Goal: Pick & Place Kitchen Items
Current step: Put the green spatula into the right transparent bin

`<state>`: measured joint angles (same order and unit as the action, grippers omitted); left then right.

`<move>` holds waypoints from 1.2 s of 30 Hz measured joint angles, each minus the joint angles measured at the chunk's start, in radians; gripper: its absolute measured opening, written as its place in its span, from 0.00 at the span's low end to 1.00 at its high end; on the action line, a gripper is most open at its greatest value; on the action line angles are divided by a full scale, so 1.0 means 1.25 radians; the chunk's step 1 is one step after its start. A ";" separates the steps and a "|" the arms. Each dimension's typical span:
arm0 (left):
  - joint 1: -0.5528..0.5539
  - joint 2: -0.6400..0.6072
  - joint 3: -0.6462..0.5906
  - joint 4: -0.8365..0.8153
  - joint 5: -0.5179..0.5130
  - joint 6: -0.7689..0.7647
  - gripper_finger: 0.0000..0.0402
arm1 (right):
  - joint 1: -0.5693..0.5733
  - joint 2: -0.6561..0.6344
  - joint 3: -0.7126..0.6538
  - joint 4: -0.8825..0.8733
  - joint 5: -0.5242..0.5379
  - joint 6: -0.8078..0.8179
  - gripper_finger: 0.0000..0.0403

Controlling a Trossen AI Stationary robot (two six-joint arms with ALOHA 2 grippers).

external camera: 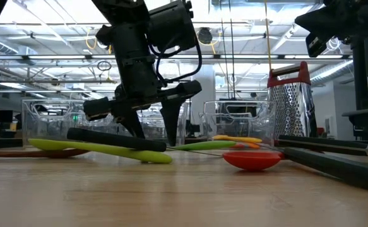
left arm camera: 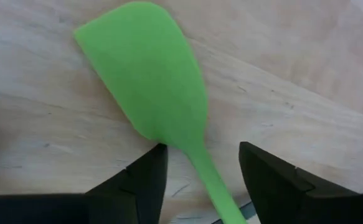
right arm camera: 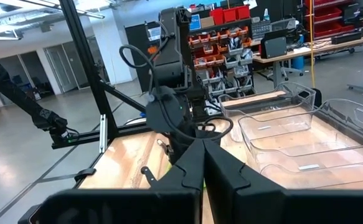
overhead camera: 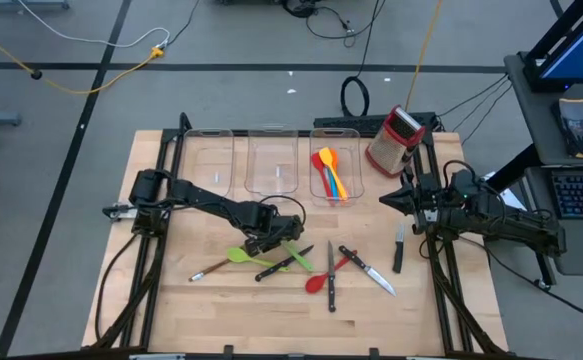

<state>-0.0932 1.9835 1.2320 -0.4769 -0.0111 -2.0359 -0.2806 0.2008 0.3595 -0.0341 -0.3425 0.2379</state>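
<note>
A green spatula (left arm camera: 150, 81) lies flat on the wooden table; in the high view it (overhead camera: 297, 255) is near the table's middle. My left gripper (left arm camera: 203, 148) is open and points down over it, one finger on each side of the narrow neck just below the blade, touching nothing that I can see. It also shows in the high view (overhead camera: 275, 242) and the low view (external camera: 153, 129). My right gripper (right arm camera: 203, 163) is shut and empty, held above the table's right side (overhead camera: 393, 198). A green spoon (overhead camera: 241, 255), a red spoon (overhead camera: 321, 280) and several black-handled knives (overhead camera: 371, 270) lie on the table.
Three clear bins (overhead camera: 271, 160) stand along the far edge; the right one holds red, orange and yellow utensils (overhead camera: 331, 172). The red-and-steel grater (overhead camera: 396, 140) stands at the far right. A black-handled knife (overhead camera: 284, 262) lies partly under the green spatula.
</note>
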 joint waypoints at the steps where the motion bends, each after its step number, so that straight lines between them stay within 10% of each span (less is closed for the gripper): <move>1: 0.001 0.008 0.000 0.001 0.009 0.002 0.49 | 0.000 0.000 0.000 0.001 0.000 0.000 0.00; 18: -0.004 0.018 0.000 -0.017 -0.057 0.029 0.04 | 0.000 0.000 0.000 0.000 0.000 0.003 0.00; 36: -0.003 -0.098 -0.004 -0.027 -0.207 0.094 0.03 | 0.000 0.000 0.000 0.001 0.000 0.001 0.00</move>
<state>-0.0965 1.8616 1.2270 -0.5101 -0.2697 -1.9189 -0.2809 0.2008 0.3595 -0.0335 -0.3420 0.2386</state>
